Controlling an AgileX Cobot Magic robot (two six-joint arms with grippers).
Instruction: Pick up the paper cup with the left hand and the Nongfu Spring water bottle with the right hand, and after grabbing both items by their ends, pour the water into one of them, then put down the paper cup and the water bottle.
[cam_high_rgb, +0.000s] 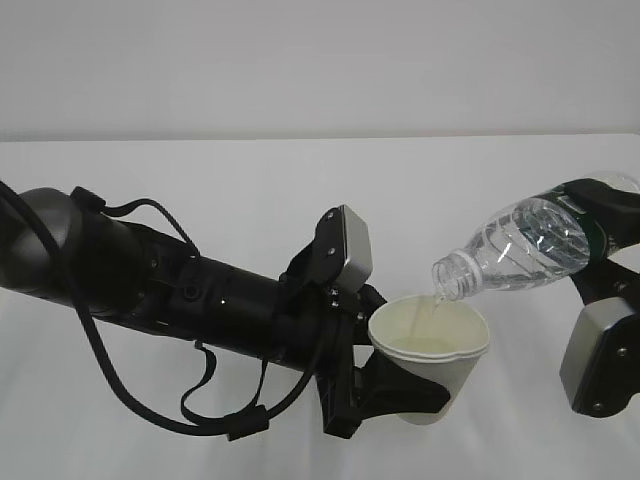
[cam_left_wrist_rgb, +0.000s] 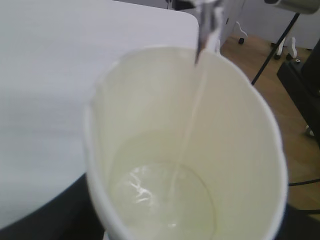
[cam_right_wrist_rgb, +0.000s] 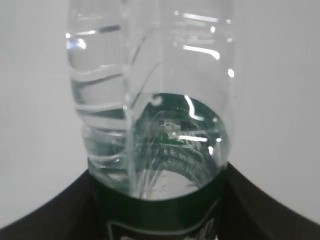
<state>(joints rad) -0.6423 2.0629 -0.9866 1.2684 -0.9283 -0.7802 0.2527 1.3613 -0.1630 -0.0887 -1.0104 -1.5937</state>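
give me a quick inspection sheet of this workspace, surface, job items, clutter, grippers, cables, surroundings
surface: white table, bare where visible
paper cup: held off the table, leaning toward the bottle, some water in the bottom
water bottle: tipped neck-down, uncapped, thin stream falling into the cup
clutter: nothing seen
left gripper: clamped on the cup's lower part
right gripper: clamped on the bottle's base end, near the green label
cables: black loops hanging along the left arm
surroundings: plain pale wall; wooden floor and stand legs past the table edge
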